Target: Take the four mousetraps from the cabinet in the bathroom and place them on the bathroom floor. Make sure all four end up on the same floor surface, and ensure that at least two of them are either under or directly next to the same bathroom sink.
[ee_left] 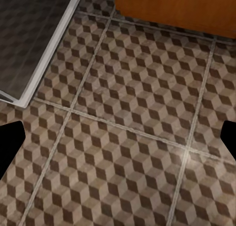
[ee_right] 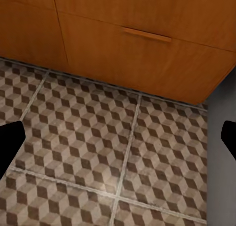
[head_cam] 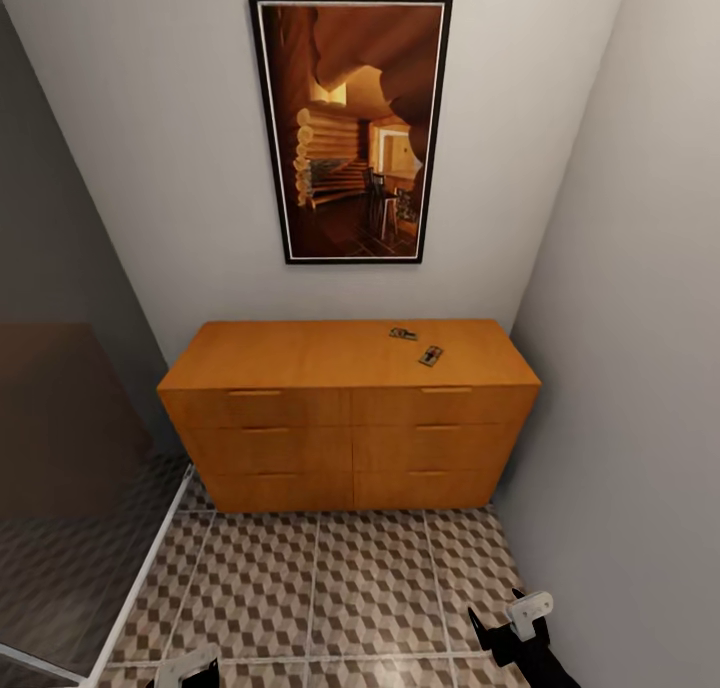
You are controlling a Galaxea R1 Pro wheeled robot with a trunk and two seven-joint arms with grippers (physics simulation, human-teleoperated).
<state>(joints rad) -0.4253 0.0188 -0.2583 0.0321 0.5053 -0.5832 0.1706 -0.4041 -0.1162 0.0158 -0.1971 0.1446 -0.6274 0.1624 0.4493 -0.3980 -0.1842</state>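
Observation:
Two mousetraps lie on top of the orange-brown cabinet (head_cam: 340, 408) near its right end, one (head_cam: 403, 334) farther back and one (head_cam: 431, 355) closer to the front edge. All the drawers are shut. The bathroom floor (head_cam: 330, 588) with its cube-pattern tiles stretches in front of the cabinet. My left gripper (head_cam: 188, 666) and right gripper (head_cam: 510, 623) hang low over the tiles, well short of the cabinet. Both wrist views show the fingers spread wide with nothing between them: left gripper (ee_left: 118, 145), right gripper (ee_right: 118, 140). The bathroom sink is out of view.
A large framed picture (head_cam: 350, 126) hangs on the wall above the cabinet. At the left, a white frame (head_cam: 140, 578) borders the dark grey glass panel (ee_left: 29, 34). A grey wall (head_cam: 620, 418) runs close along the cabinet's right side.

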